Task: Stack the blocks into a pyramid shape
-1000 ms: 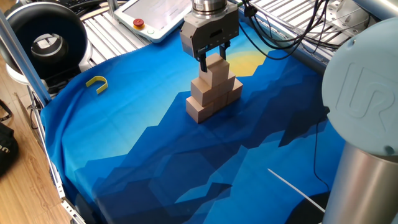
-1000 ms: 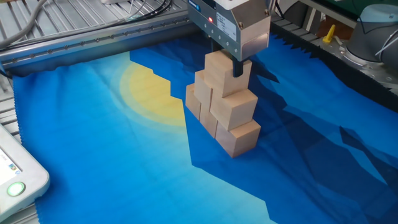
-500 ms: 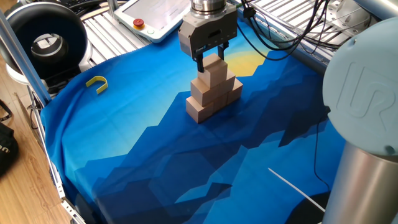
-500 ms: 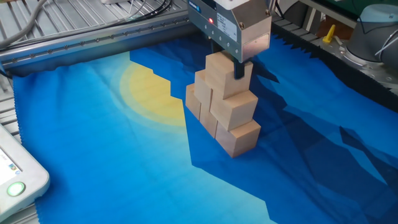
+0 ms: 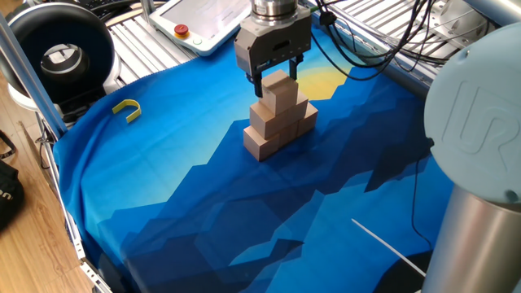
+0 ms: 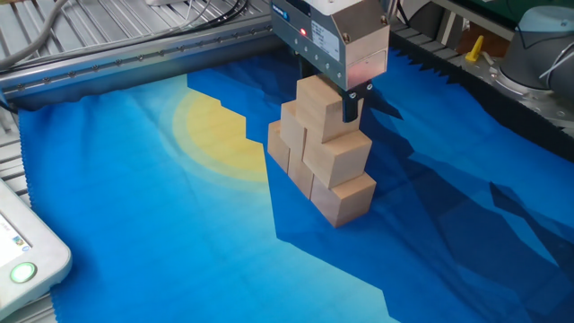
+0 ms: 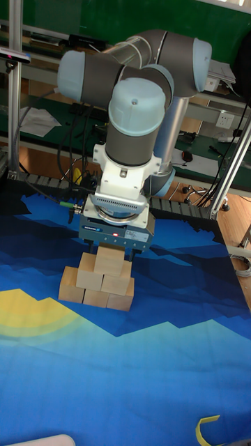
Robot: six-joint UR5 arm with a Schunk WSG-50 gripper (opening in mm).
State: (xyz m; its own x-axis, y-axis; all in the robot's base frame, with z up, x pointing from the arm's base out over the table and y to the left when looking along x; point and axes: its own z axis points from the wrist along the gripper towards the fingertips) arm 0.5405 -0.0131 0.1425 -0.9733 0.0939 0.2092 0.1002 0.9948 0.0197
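Blocks [image 5: 275, 116] stand as a finished-looking pyramid on the blue cloth [image 5: 203, 212], at the edge of its yellow sun patch [image 6: 211, 135]. Six cubes make up the stack: three in the bottom row, two on the row above, and one on top, all plain tan wood and touching their neighbours. In the tall fixed view the same pile [image 7: 97, 279] reads clearly as three tiers, stepped in on both sides. Directly above the pyramid hangs the gripper [image 5: 275, 79], its two dark fingers [image 6: 350, 103] straddling the top block [image 6: 320, 108]. In one fixed view a narrow slit of cloth shows between each finger and the block's side faces, so the jaws stand parted and loose about the cube, which rests on the two blocks beneath it. One small yellow hook [image 5: 127, 108] lies on the cloth well to the side of the pyramid, near the cloth's edge; what may be the same piece shows at the bottom of the tall fixed view, far from the stack. One white teach pendant [image 5: 205, 20] with a red button sits beyond the pyramid on the slatted metal table [image 5: 138, 37], off the cloth.
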